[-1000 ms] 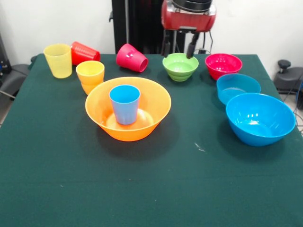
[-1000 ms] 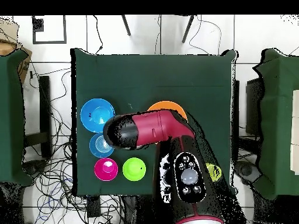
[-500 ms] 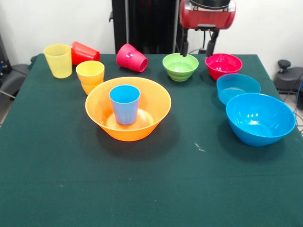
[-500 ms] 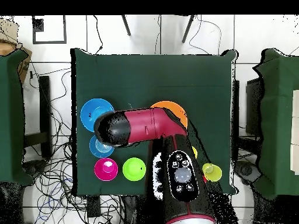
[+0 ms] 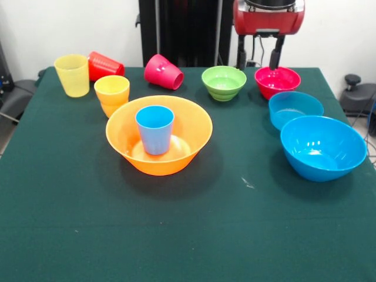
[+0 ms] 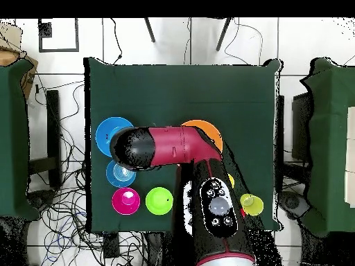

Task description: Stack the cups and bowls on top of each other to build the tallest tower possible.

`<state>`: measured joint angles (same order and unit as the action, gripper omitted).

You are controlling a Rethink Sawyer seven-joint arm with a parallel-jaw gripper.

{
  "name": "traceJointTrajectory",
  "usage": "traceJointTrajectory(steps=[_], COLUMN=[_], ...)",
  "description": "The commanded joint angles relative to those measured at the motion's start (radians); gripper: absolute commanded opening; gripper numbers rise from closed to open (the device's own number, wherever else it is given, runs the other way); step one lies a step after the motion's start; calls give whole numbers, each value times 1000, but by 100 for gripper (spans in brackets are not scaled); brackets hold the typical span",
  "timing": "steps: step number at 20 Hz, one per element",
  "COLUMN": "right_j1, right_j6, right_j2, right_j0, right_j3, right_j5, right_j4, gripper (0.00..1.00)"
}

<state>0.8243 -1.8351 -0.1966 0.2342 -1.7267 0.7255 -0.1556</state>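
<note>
Light blue cup (image 5: 155,128) upright in orange bowl (image 5: 194,126)

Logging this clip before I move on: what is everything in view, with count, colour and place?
Front view.
Big bowls: 2; orange centre-left, blue right.
Small bowls: 3; green, magenta, blue, far right.
Upright cups: 3; light blue inside orange bowl, orange, yellow, far left.
Tipped cups: 2; red, pink, far edge.
Table: 1, green cloth.
Arm: 1, red and black.
Claw: 1, open, high above table between orange and blue bowls.
</note>
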Motion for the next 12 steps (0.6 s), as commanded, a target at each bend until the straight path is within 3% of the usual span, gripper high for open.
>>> traceJointTrajectory(steps=[1, 12], right_j1=[-96, -108], right_j6=[-83, -131], right_j2=[-92, -61], right_j0=[25, -6], right_j3=[-5, -9], right_j5=[-114, -210], right_j4=[73, 109], gripper=[100, 100])
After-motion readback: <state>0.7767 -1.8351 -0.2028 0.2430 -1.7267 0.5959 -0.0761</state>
